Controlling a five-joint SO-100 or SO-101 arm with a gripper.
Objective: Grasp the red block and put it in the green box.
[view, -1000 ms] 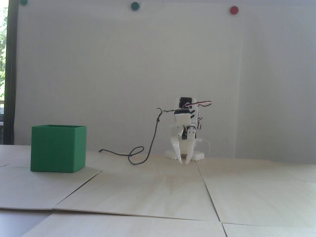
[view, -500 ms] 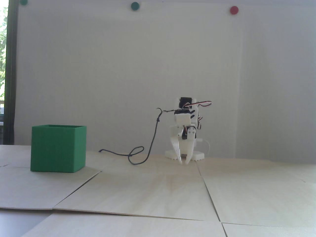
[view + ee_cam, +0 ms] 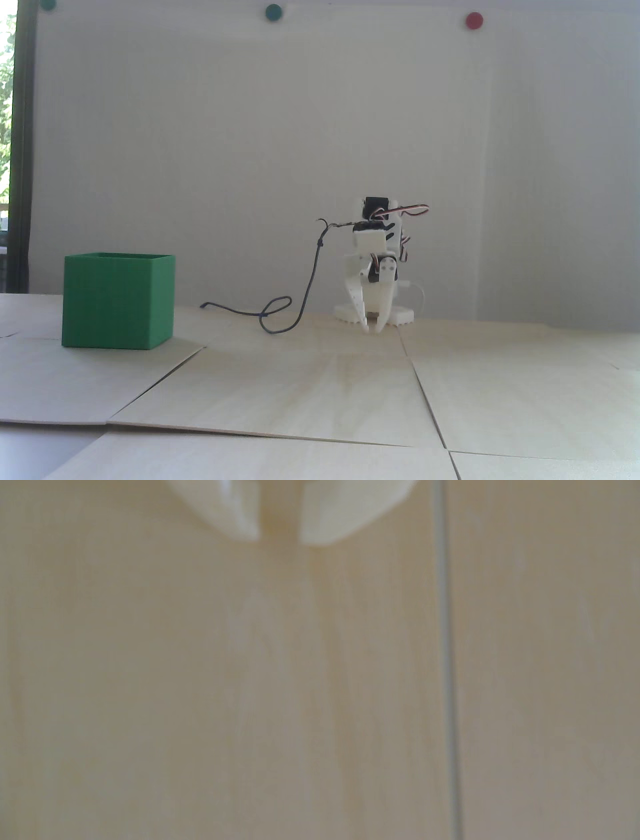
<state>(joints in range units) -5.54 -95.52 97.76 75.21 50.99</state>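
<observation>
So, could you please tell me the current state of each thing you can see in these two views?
green box: upright on the table, top open, contents hidden from this angle.
tool: pointing down just above the table, narrow gap between the tips, holding nothing.
black cable: slack, looped on the table.
red block: not visible in either view.

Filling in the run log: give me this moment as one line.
gripper: low over table, fingers slightly apart, empty | green box: left in fixed view, open top | red block: not in view

Green box (image 3: 118, 300), cable (image 3: 280, 312) on table (image 3: 320, 390)
</observation>
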